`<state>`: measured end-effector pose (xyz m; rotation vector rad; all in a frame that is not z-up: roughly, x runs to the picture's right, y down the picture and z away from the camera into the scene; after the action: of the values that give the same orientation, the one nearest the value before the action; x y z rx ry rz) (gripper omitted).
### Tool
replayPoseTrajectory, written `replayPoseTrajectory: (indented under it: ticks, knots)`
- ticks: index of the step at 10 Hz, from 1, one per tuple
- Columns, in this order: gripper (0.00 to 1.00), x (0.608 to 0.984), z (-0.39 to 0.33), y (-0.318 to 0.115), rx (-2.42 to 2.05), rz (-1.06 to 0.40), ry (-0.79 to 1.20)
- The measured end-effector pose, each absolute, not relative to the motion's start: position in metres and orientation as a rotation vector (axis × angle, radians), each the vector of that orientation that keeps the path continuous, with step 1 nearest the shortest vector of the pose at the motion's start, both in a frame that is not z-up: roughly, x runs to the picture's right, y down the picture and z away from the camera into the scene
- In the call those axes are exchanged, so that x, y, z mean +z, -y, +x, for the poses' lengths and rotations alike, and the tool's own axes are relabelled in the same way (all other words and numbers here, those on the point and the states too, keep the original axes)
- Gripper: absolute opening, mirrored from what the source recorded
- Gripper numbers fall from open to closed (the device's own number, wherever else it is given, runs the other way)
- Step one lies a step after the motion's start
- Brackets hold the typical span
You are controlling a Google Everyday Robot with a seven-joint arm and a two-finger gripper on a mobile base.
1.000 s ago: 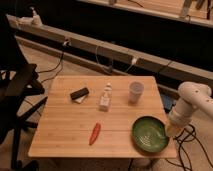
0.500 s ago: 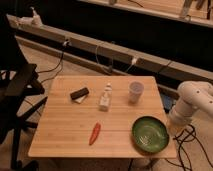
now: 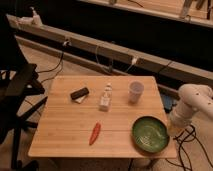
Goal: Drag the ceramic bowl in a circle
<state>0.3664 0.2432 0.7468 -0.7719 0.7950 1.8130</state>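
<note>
The ceramic bowl [image 3: 150, 135], wide, shallow and glossy green with pale speckles inside, sits at the front right corner of the wooden table [image 3: 60, 130]. My white arm [image 3: 192, 100] comes in from the right, beside the table. My gripper [image 3: 173, 128] is down at the bowl's right rim, low by the table's right edge. I cannot tell whether it touches the rim.
A whitish cup [image 3: 135, 91] stands at the back right of the table. A small white bottle [image 3: 105, 98] stands in the middle, a black block [image 3: 79, 93] to its left, and a red chili pepper [image 3: 95, 133] near the front. A black chair [image 3: 17, 90] stands left. Cables [image 3: 192, 137] hang right.
The arm has shifted slightly to the right. The green bowl is still in the same place. The other items have not moved.
</note>
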Motion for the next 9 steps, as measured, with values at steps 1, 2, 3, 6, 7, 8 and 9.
replayPoseTrajectory:
  ticks: [1,2,3,6,7,8,9]
  knots:
    - [0.8,0.747,0.367,-0.243,1.814,-0.774,-0.796]
    - [0.8,0.749,0.366,-0.243,1.813,-0.784,-0.794]
    - [0.8,0.752,0.364,-0.247,1.811,-0.801,-0.799]
    - [0.8,0.766,0.358,-0.259,1.792,-0.864,-0.824]
    - [0.8,0.771,0.357,-0.263,1.786,-0.891,-0.832]
    - [0.79,0.774,0.355,-0.267,1.78,-0.916,-0.837]
    - [0.73,0.776,0.351,-0.271,1.761,-0.935,-0.837]
